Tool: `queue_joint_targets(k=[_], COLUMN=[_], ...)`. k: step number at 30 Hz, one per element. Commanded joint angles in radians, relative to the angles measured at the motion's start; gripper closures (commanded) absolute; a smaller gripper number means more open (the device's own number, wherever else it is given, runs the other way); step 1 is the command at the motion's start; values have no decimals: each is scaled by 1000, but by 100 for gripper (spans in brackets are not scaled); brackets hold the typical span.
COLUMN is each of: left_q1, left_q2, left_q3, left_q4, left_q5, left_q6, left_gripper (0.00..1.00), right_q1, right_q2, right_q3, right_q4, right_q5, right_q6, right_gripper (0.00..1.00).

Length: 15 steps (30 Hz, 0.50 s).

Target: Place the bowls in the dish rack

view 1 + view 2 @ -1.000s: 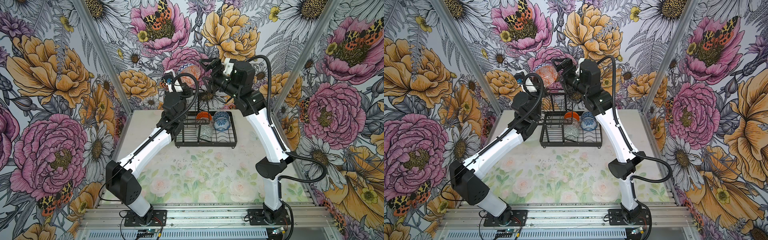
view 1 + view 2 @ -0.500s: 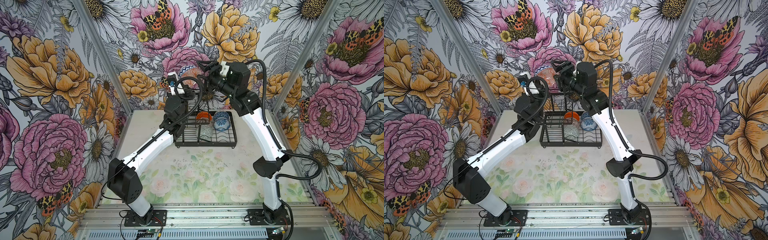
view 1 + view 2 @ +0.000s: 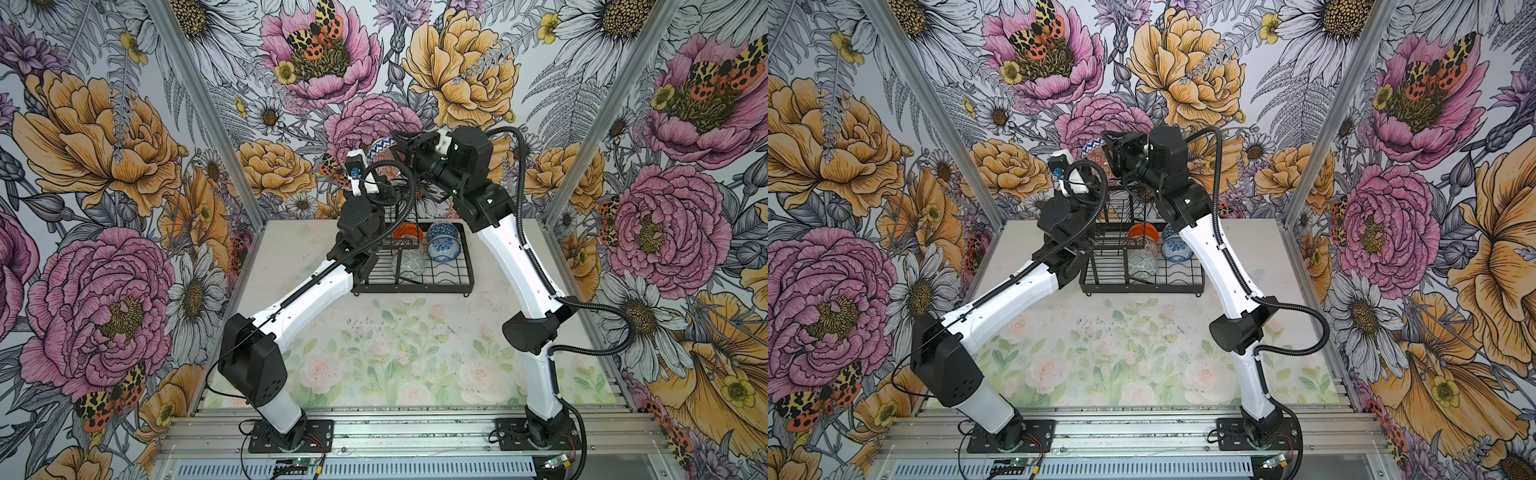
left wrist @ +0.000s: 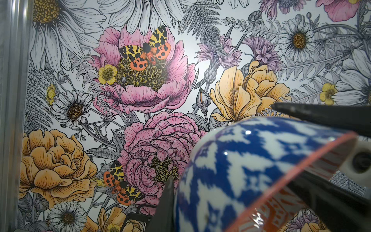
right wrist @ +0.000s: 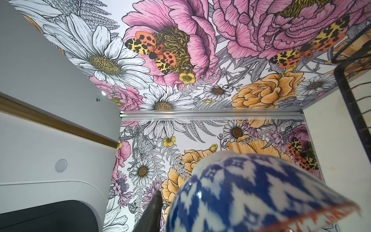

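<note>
Hanging on edge midair, bowl (image 3: 381, 148), mouth facing front

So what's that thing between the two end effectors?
A blue-and-white bowl with an orange rim, up in the air. Both top views show it; both wrist views show it close up.

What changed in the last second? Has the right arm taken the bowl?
The right gripper moved left in both top views to the raised bowl and its jaws closed in around it; a firm grip is not clear yet. The left gripper stayed shut on the bowl. The dish rack and its three bowls did not move.
</note>
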State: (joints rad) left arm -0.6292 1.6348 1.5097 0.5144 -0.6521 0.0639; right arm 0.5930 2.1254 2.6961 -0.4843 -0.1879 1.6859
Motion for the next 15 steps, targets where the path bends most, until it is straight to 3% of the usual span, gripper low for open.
queue_joint_targets(k=[1, 8, 15], left_q1=[-9, -23, -30], left_q2=[1, 3, -17], left_q3=[9, 0, -31], left_q4=[62, 53, 59], left_q5=[-3, -8, -44], left_q6=[28, 37, 18], left_gripper=[100, 100, 100], right_q1=[9, 10, 8], right_q2=[22, 18, -2], right_q3=[24, 12, -17], right_q4=[19, 18, 18], right_q5=[9, -11, -15], right_q6=[14, 12, -17], right_gripper=[73, 100, 100])
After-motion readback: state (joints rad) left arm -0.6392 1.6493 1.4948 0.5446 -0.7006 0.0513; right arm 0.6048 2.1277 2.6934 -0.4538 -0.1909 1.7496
